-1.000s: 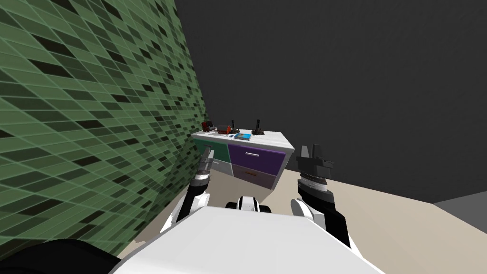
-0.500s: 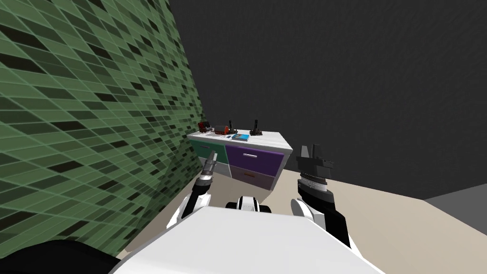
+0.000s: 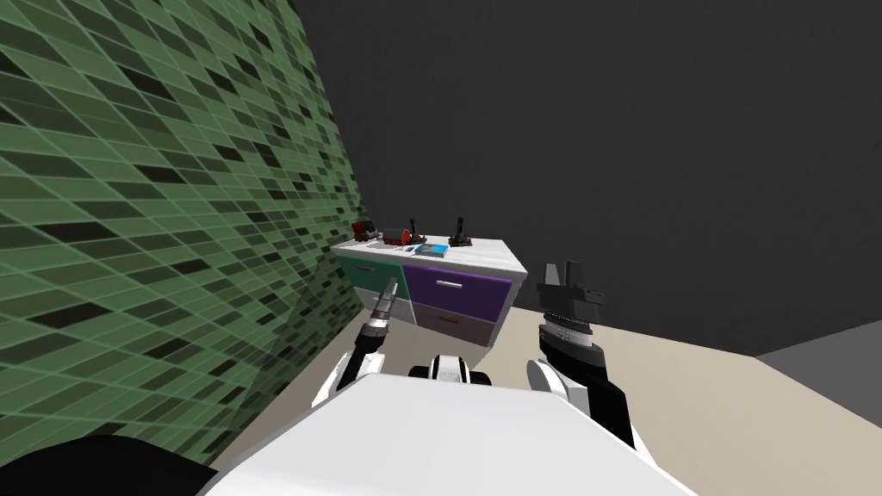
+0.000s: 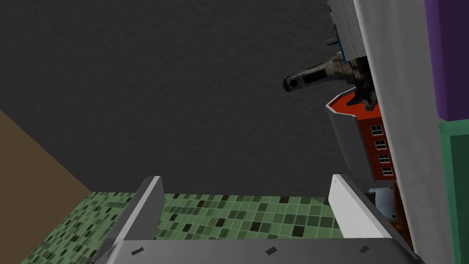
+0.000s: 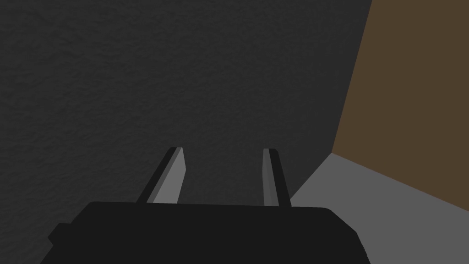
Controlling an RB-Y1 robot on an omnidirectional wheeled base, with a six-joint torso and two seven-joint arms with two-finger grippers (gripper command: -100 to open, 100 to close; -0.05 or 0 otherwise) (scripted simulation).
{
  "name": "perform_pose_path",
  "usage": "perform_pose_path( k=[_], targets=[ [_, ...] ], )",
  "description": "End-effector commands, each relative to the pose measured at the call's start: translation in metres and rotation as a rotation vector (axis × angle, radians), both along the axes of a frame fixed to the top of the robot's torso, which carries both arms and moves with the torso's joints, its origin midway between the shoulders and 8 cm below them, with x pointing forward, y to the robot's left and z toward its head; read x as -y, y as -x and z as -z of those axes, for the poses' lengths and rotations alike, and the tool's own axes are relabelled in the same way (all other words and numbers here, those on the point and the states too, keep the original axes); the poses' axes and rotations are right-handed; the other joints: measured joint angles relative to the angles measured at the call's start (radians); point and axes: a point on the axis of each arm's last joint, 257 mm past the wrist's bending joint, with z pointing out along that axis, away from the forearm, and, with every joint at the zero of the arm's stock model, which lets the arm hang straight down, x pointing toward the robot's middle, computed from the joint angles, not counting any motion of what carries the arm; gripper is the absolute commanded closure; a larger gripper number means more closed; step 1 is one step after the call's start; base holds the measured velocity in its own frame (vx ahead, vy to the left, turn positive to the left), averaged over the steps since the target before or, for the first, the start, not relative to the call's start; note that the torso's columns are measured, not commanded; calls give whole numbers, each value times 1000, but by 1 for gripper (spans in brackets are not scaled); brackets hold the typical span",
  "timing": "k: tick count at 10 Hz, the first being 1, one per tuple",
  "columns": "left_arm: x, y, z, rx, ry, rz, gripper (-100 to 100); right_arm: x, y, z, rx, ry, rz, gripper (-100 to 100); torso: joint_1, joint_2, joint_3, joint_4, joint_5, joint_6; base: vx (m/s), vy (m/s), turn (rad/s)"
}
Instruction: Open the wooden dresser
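The dresser [image 3: 482, 251] stands against the green tiled wall, with a white top and coloured drawer fronts: green [image 3: 369, 268] and purple [image 3: 461, 293] above, grey and dull purple below. All fronts look flush. My left gripper [image 3: 391, 284] is raised in front of the seam between the green and purple drawers. In the left wrist view the left gripper [image 4: 245, 204] is open and holds nothing, and the dresser's white top edge [image 4: 394, 114] runs beside one finger. My right gripper [image 3: 568, 277] is held up to the right of the dresser, and the right wrist view shows the right gripper [image 5: 224, 172] open and empty.
On the dresser top stand a small red house model [image 4: 373, 137], a dark lever-like object [image 4: 320, 75], a blue book [image 3: 432, 250] and a second dark lever-like object [image 3: 460, 237]. The green tiled wall [image 3: 155, 215] is close on the left. Beige floor [image 3: 689, 387] spreads to the right.
The view has swung, so the dresser sits a little further left. My left hand has shifted from the green drawer's front toward the seam with the purple one and turned edge-on.
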Motion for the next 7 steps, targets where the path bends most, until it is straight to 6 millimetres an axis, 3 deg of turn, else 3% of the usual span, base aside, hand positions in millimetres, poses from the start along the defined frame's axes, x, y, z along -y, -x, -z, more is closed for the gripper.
perform_pose_path(
  k=[1,6,7],
  targets=[
    [3,-10,26,-48,-12,1,-100,0,0,0,0,0,0,0,0,1,0,0,0,0,45,-28,-37],
    [11,-22,73,-136,-23,2,-100,0,0,0,0,0,0,0,0,0,0,0,0,0,48,-29,-42],
    [17,-27,90,-168,-24,4,-100,0,0,0,0,0,0,0,0,0,0,0,0,0,77,-42,-72]
  ],
)
